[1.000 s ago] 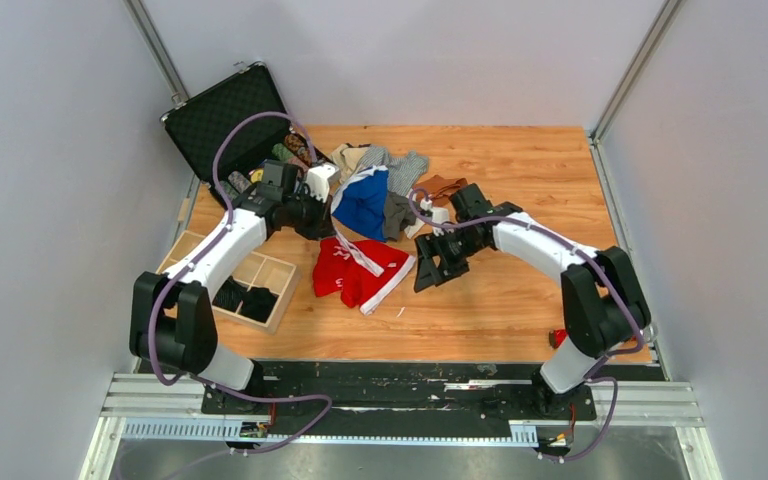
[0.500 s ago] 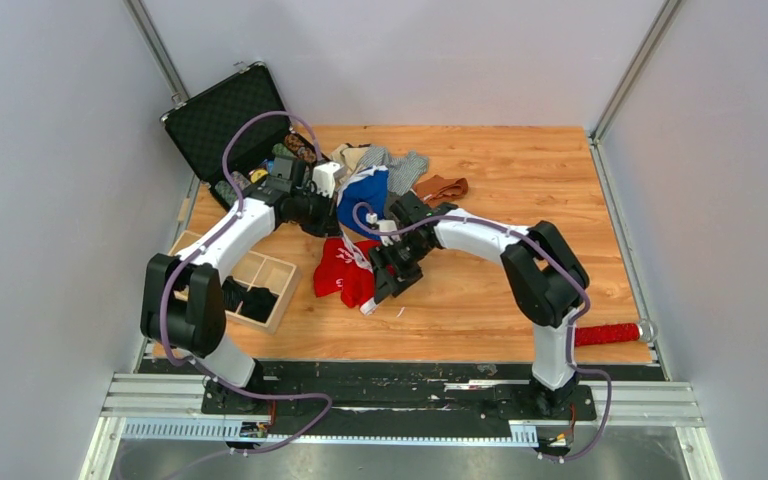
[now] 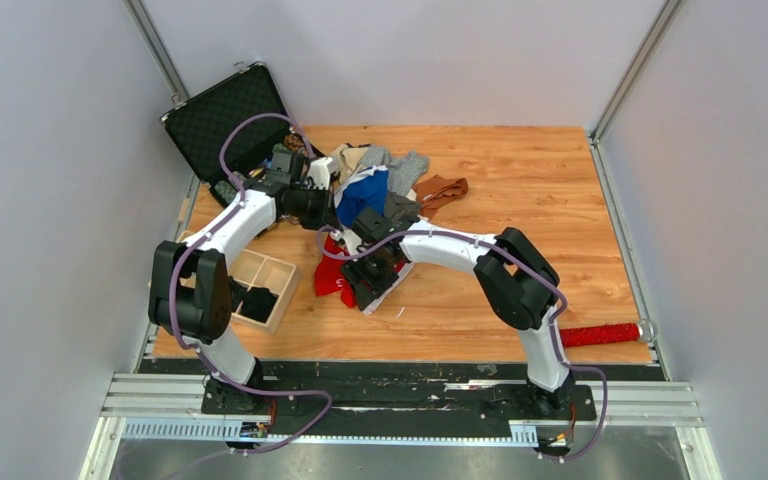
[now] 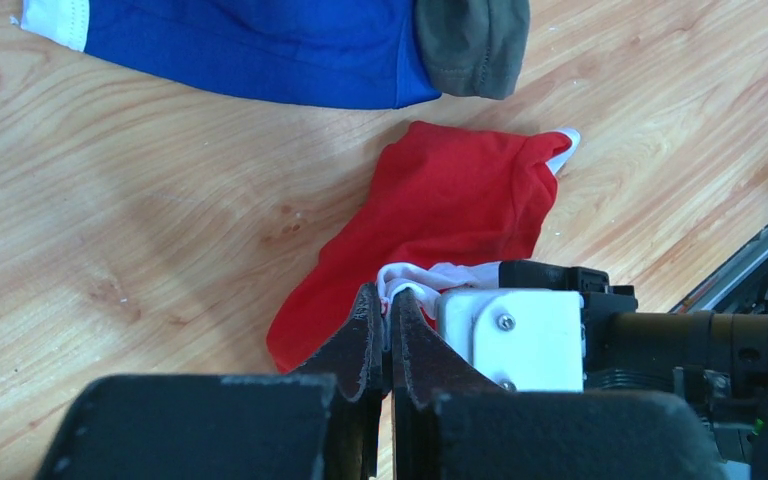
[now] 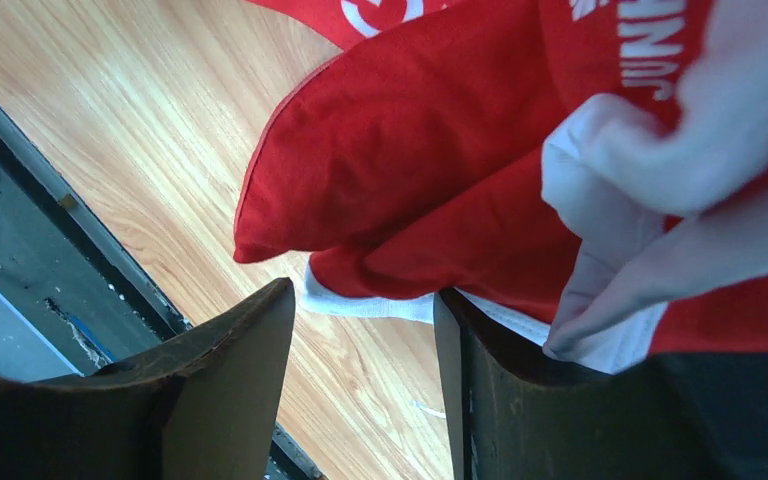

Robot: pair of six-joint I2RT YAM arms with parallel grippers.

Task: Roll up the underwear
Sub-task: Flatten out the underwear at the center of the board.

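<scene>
my right fingers [image 5: 228, 385]: apart, swung left onto the red underwear [image 5: 400, 190] since last frame | my left fingers [image 4: 365, 345]: clamped on its white trim [image 4: 428, 275] (barely shifted)

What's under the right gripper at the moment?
The red underwear, bunched in folds with white trim, over the wooden table, its edge between the open fingers of the right gripper. In the top view that gripper covers the garment's middle, so its shape there is hidden.

Pale grey walls [image 3: 50, 200], wood-grain tabletop [image 3: 530, 180], alu rails [image 3: 410, 408] at near edge
</scene>
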